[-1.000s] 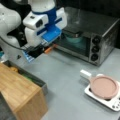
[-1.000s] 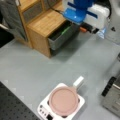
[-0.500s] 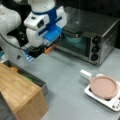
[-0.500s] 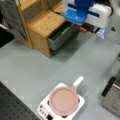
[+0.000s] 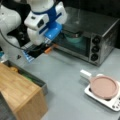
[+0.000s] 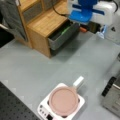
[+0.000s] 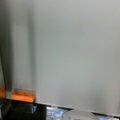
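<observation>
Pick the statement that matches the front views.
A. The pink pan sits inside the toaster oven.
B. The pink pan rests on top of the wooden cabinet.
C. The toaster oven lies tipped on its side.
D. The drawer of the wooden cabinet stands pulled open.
D: in a front view the drawer juts open from the wooden cabinet, while the pink pan sits on the white stove.

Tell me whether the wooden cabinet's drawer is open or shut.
Open: in both front views the drawer juts out of the wooden cabinet, its inside showing something green. The gripper hangs apart, by the toaster oven.
</observation>
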